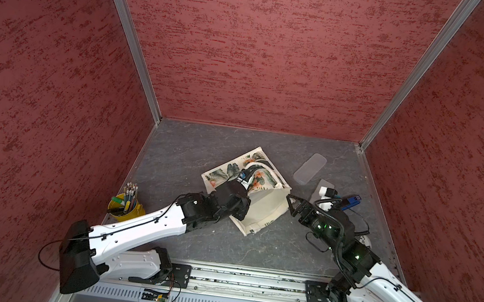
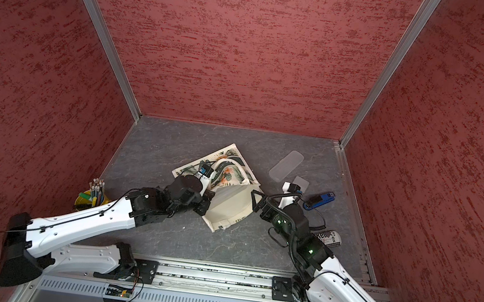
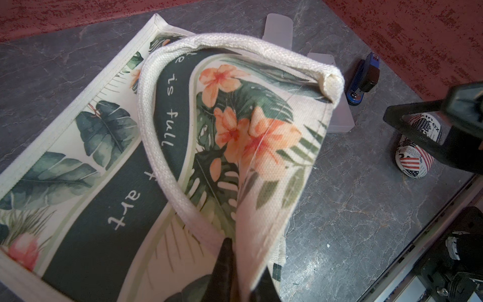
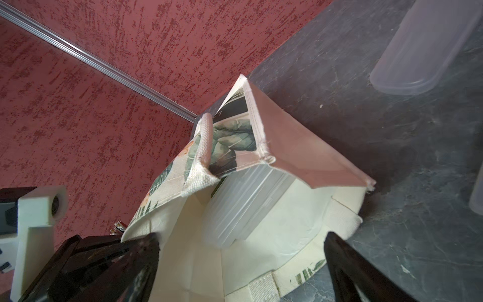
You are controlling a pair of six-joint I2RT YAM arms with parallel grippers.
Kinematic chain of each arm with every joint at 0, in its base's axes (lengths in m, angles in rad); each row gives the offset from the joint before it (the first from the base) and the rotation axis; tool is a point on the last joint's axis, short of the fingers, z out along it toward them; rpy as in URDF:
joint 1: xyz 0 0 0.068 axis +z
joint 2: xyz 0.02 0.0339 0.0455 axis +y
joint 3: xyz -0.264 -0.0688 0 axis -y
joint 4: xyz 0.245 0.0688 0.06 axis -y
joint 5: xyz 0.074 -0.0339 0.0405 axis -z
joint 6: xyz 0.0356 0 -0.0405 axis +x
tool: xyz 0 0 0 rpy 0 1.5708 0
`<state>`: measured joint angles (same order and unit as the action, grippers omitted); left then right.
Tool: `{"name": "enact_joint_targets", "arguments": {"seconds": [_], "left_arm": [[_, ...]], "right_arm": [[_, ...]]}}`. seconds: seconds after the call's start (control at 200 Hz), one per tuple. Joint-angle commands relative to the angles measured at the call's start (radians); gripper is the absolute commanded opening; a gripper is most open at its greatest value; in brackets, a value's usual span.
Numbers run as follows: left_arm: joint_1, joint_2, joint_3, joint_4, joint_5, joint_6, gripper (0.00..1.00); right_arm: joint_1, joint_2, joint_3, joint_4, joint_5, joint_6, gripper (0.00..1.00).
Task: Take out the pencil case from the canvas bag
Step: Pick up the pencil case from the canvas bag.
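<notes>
The canvas bag [image 1: 265, 205] [image 2: 228, 202] lies on its side mid-table, its leaf-and-flower print [image 3: 104, 136] facing up and its mouth towards my right arm. My left gripper [image 3: 240, 261] is shut on the upper lip of the mouth and holds it raised. In the top views its fingers are hidden under the wrist. A frosted translucent pencil case [image 4: 243, 206] rests inside the bag, on the lower wall. My right gripper [image 1: 290, 205] [image 2: 255, 202] [image 4: 241, 238] stands open at the mouth, one finger on each side of the opening, short of the case.
Two translucent cases [image 1: 310, 169] [image 1: 322, 188] lie on the table behind my right wrist. A blue stapler [image 2: 319, 199] and a flag-printed pouch [image 2: 329, 238] lie by my right arm. A yellow cup of pencils [image 1: 125, 206] stands at the left. Red walls close three sides.
</notes>
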<state>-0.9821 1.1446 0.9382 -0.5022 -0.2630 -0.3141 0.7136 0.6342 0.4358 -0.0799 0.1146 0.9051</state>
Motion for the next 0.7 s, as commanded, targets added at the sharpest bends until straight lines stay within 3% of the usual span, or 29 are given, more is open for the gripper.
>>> {"name": "enact_joint_targets", "arguments": {"seconds": [0.0,0.411,0.696], "left_arm": [[-0.006,0.008,0.051,0.021,0.040,0.001,0.00],[-0.006,0.053,0.088,0.030,0.033,-0.011,0.00],[-0.006,0.084,0.113,0.017,-0.033,-0.056,0.00]], "right_arm": [[0.010,-0.024,-0.005,0.062,0.017,-0.010,0.99],[0.017,-0.047,-0.037,0.107,-0.030,-0.052,0.99],[0.018,-0.063,-0.125,0.210,-0.089,-0.030,0.99]]}}
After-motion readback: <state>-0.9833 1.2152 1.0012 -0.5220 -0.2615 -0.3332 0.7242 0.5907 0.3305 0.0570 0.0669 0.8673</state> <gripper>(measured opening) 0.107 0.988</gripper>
